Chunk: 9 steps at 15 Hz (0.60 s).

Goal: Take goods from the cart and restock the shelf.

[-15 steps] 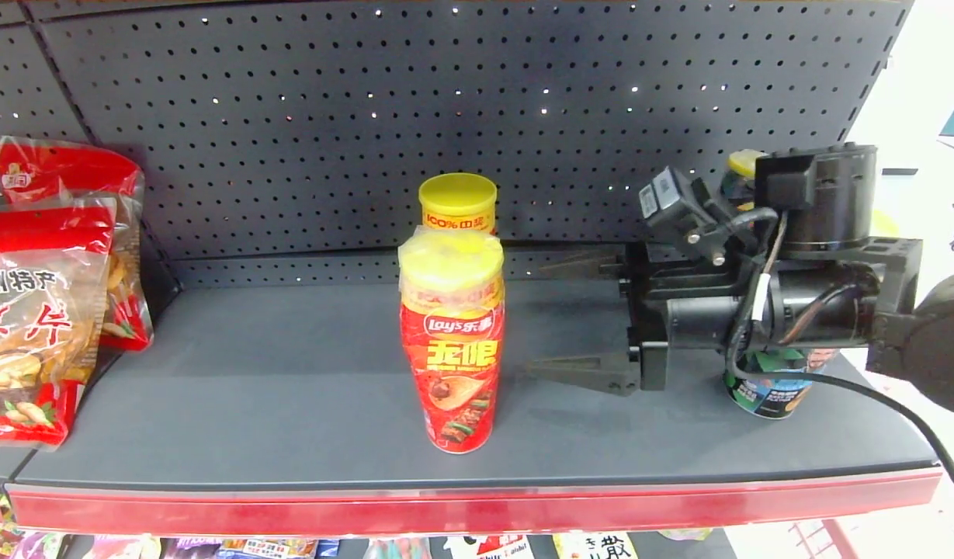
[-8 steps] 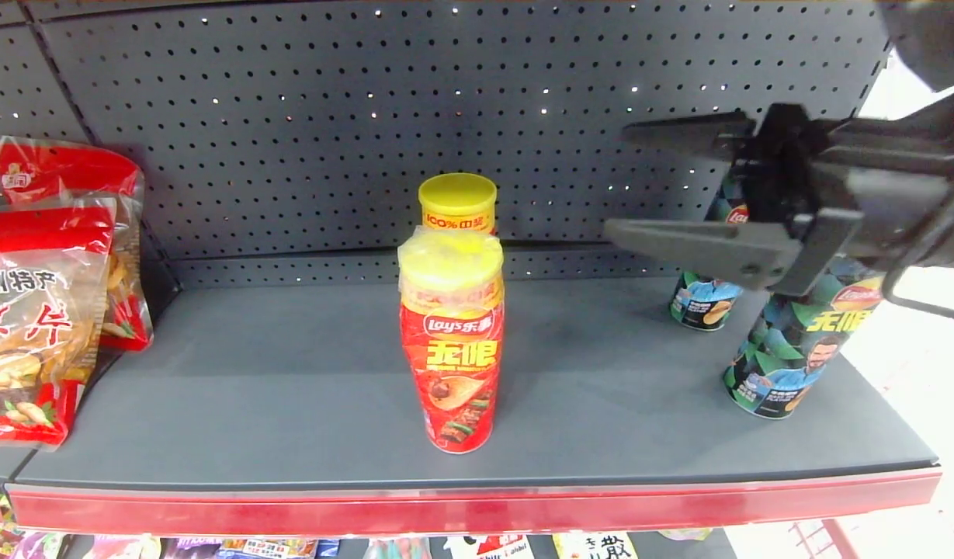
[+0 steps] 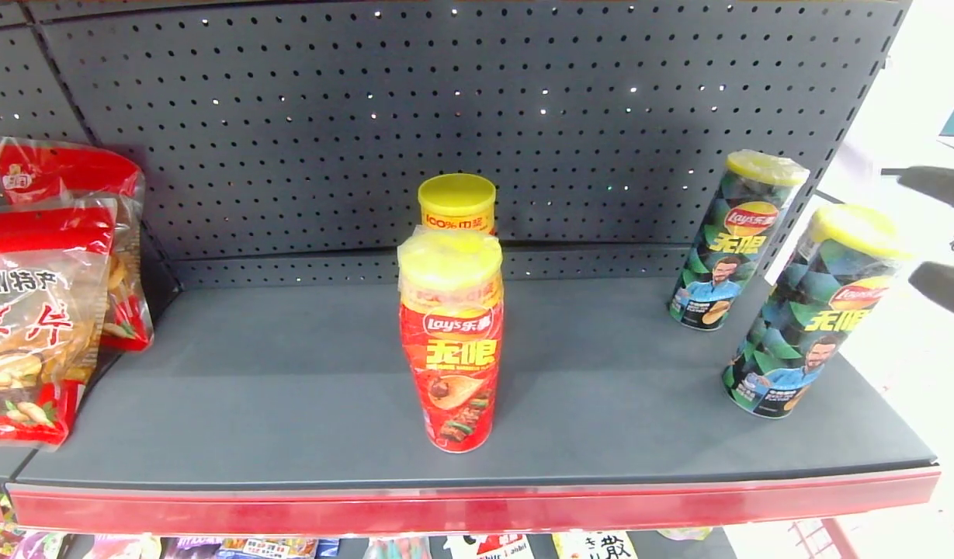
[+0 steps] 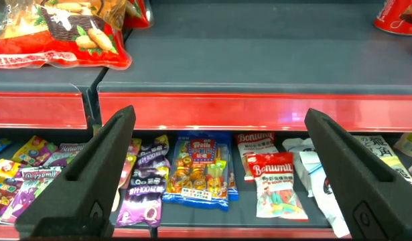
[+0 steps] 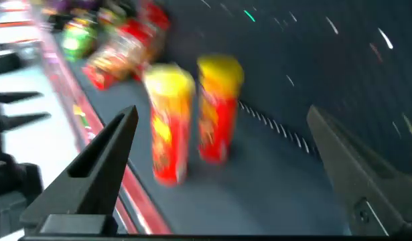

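Standing upright on the shelf (image 3: 290, 388) are four crisp cans. One red can (image 3: 452, 341) is at centre near the front, and a second red can (image 3: 456, 203) is directly behind it against the pegboard (image 3: 368, 116). A far green can (image 3: 737, 241) and a near green can (image 3: 810, 318) occupy the right end. Snack bags (image 3: 50, 287) fill the left end.

The right hand (image 5: 219, 114) hangs off the right end of the shelf, beside the near green can, with jaws spread wide and nothing in them. The left hand (image 4: 219, 114) is equally wide open and empty. It is held low in front of the red shelf lip (image 4: 259, 110), above the sweet packets (image 4: 199, 174) on the tier below.

Assessment: both hands are free, so the step in hand is fetching the next item from the cart.

Recommendations:
- Grip the next can around its middle and keep it vertical.
- Approach the bare stretch between the red and green cans from the front.
- Keep well apart from the near green can, which sits close to the shelf's right end and could be knocked off.
- Set the base flat before opening the jaws.
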Tool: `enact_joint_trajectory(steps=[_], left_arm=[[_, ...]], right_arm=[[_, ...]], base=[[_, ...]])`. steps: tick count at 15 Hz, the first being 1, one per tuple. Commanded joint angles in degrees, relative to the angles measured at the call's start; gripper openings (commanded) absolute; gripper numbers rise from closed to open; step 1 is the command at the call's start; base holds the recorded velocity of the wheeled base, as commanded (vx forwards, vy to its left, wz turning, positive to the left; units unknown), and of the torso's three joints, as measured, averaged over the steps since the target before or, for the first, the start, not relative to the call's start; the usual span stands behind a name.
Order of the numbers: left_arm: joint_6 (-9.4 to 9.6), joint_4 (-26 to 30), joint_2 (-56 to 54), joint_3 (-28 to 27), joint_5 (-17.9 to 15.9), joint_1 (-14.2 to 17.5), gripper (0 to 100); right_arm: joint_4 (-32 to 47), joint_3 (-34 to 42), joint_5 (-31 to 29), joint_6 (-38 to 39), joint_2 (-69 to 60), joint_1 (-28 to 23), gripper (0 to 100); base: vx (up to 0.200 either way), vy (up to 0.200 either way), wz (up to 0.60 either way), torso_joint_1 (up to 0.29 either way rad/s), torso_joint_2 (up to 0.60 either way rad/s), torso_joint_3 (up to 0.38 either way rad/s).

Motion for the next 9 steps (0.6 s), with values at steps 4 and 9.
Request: enact_joint_trajectory(steps=[4, 9], left_arm=[[-0.04, 0.0, 0.0, 0.0, 0.0, 0.0, 100], [-0.04, 0.0, 0.0, 0.0, 0.0, 0.0, 100]], right_arm=[[-18.5, 32.5, -21.6, 3.0, -14.9, -11.0, 100], [-6.3, 41.0, -21.6, 7.1, -30.7, -17.0, 100]], base=[[0.0, 0.0, 0.0, 0.0, 0.0, 0.0], [0.0, 0.0, 0.0, 0.0, 0.0, 0.0]])
